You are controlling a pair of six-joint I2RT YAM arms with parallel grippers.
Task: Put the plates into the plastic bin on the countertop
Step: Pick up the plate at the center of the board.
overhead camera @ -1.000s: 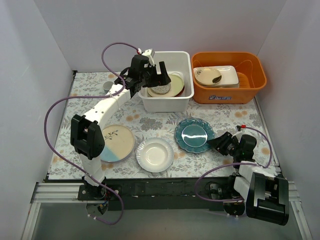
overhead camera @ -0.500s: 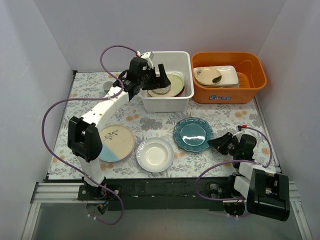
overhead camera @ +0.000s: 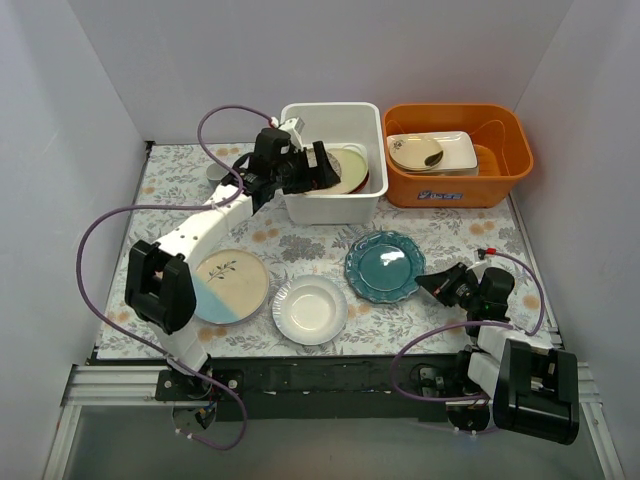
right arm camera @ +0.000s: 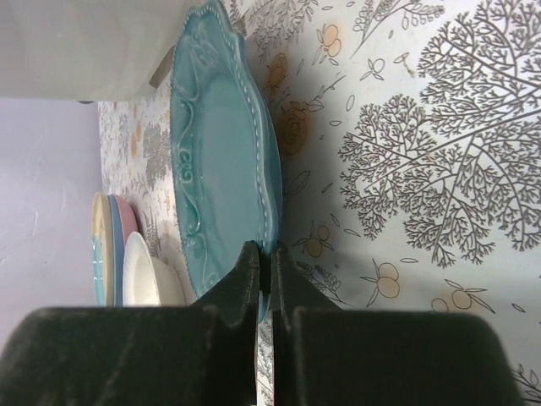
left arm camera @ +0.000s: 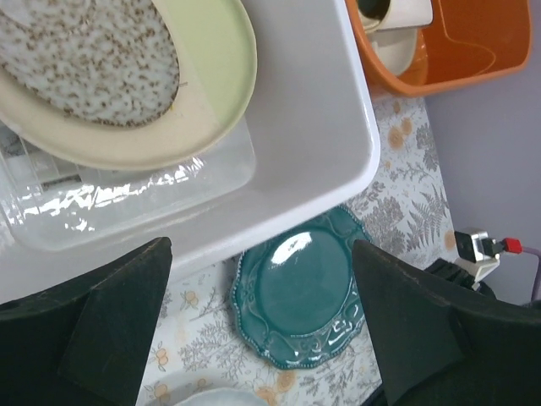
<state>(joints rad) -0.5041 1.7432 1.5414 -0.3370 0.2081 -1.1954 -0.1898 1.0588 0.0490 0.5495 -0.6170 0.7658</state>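
Observation:
The teal plate (overhead camera: pixel 385 265) (left arm camera: pixel 304 292) (right arm camera: pixel 220 161) lies on the fern-print countertop (overhead camera: pixel 480 240) in front of the white plastic bin (overhead camera: pixel 330 208) (left arm camera: pixel 296 144). My right gripper (overhead camera: pixel 428 283) (right arm camera: pixel 269 258) is shut on its near right rim, which is tipped up a little. My left gripper (overhead camera: pixel 312 170) (left arm camera: pixel 258 249) hangs open over the bin's left front edge, holding nothing. A cream plate (overhead camera: pixel 347 168) (left arm camera: pixel 127 76) leans inside the bin with a speckled one on it. A white plate (overhead camera: pixel 311 310) (right arm camera: pixel 148 271) and a cream-and-light-blue plate (overhead camera: pixel 232 285) lie at the front left.
An orange tub (overhead camera: pixel 460 190) (left arm camera: pixel 448 51) at the back right holds a rectangular white dish (overhead camera: pixel 450 152) with a beige bowl. A small grey mug (overhead camera: pixel 215 172) stands at the back left. In the right wrist view, blue and pink edges (right arm camera: pixel 118 241) show under the cream plate.
My right gripper has closed on the teal plate's rim, and the plate has shifted slightly left and back. My left gripper has moved slightly forward over the bin's edge, still open.

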